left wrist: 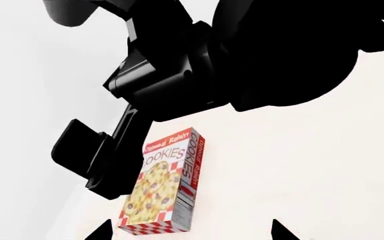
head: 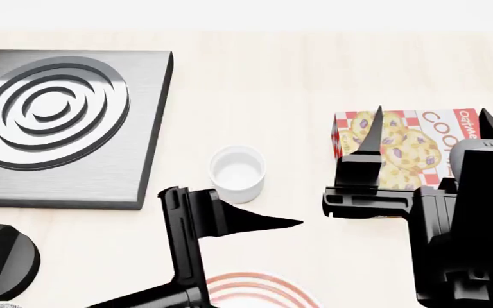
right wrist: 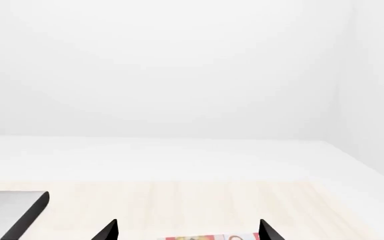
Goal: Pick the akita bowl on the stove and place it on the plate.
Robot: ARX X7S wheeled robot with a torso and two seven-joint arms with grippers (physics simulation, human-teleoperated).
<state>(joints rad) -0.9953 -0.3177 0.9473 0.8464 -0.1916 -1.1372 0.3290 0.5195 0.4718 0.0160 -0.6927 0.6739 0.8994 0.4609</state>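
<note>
pale wood tabletop [head: 315, 70], white wall | left wrist: cookie box [left wrist: 162, 182], right arm above | head: stove [head: 67, 122] far-left, bare — no akita bowl seen; white cup [head: 237, 172] mid-table; plate [head: 259, 292] near edge; left gripper [head: 238, 221] wide | right wrist: right gripper [right wrist: 187, 231] wide

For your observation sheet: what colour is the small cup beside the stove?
Plain white cup; head view shows it best.

Left tool [head: 255, 221], low at centre, points toward the robot's right; right tool [head: 431, 131], fingers spread and empty, points forward from a bulky black wrist.
</note>
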